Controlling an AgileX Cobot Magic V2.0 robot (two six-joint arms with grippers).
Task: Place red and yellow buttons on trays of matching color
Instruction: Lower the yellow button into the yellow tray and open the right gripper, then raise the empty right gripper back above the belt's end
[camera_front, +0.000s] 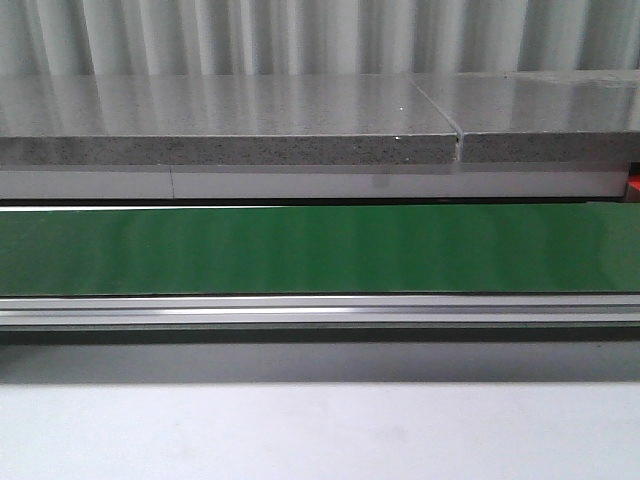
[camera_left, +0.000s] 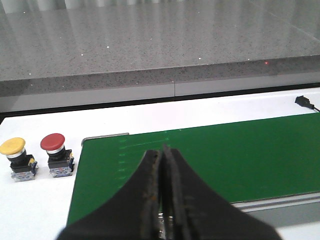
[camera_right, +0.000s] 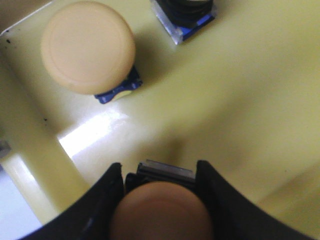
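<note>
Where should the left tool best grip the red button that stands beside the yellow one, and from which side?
Grip the red button on its dark body below the domed cap, descending from above. It stands upright, and the cap overhangs, so it should not slip.

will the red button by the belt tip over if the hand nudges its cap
Probably. The red button stands upright with a wide domed cap over a narrower body, so it looks top-heavy. Its small squarish base should resist rolling. The smooth cap may slip between the fingers.
</note>
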